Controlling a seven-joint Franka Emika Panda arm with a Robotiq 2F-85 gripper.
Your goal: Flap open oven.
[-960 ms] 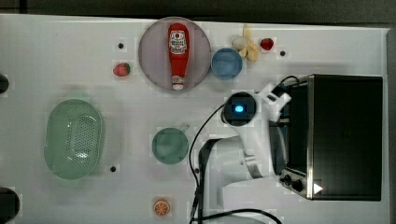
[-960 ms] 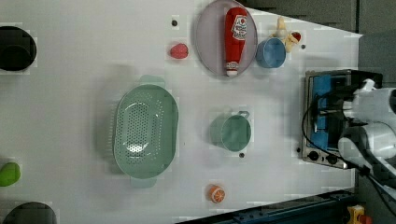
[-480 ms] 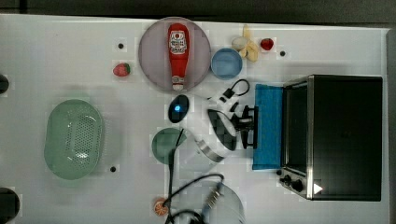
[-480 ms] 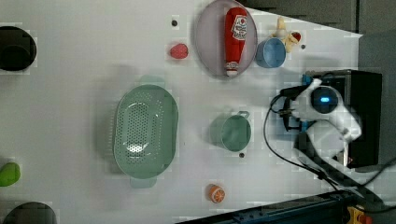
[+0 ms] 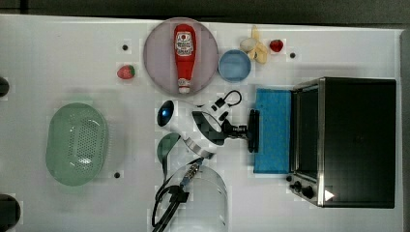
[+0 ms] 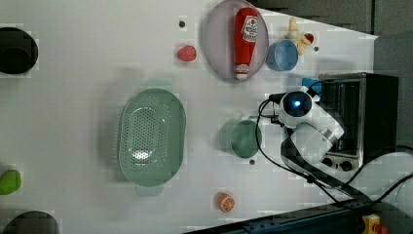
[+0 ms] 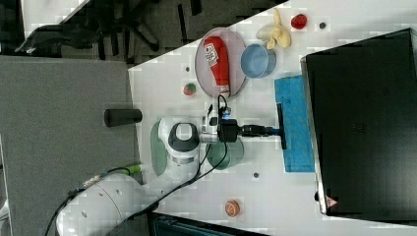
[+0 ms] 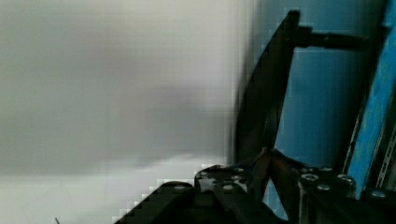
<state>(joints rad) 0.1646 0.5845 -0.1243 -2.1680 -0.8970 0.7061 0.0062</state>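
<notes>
Oven at the top view's right on the white surface, its blue glass door flapped down flat toward the middle, black bar handle along the door's free edge. Hand clamped narrowly on that handle, level, reaching from the white arm. Just beside the arm, a green cup; farther to the top view's left, a green colander. Along the top view's upper edge, a ketchup bottle lying on a grey plate, a blue bowl right of it, a banana and a strawberry. Small orange piece near the left view's lower edge.
</notes>
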